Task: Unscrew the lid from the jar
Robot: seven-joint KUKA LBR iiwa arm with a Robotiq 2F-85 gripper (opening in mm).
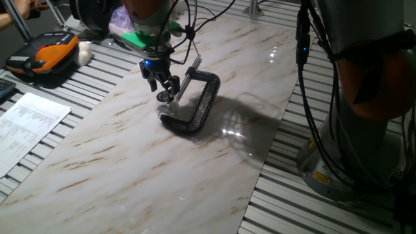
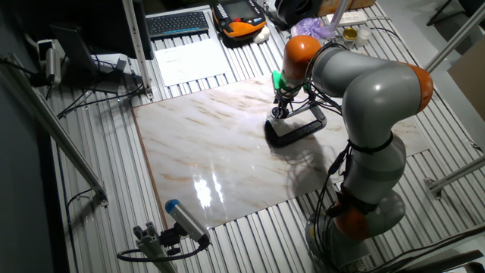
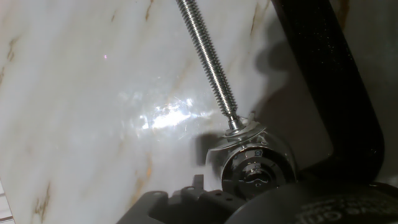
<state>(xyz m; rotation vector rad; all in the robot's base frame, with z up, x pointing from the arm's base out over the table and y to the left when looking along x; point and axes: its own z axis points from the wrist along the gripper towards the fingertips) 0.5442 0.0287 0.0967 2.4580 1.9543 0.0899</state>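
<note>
A black C-clamp [image 1: 198, 107] lies flat on the marble board [image 1: 130, 162]. Its threaded screw [image 3: 208, 62] presses its steel pad [image 3: 239, 126] against the tiny clear glass jar [image 3: 217, 158], which stands in the clamp's mouth. The small round silvery lid [image 3: 254, 169] sits on top of the jar and also shows in one fixed view [image 1: 164, 97]. My gripper [image 1: 165, 90] hangs straight above the lid, with its fingers [image 1: 174, 84] apart and their tips just over it. In the hand view the dark fingers [image 3: 186, 200] fill the bottom edge next to the lid. I cannot see any contact with the lid.
The clamp frame [image 3: 336, 93] curves round the right side of the jar. An orange and black device [image 1: 45, 55] and a paper sheet [image 1: 26, 127] lie beyond the board's left edge. The robot's base [image 1: 364, 97] stands at the right. A blue-tipped camera is mounted on a post near the board's front edge.
</note>
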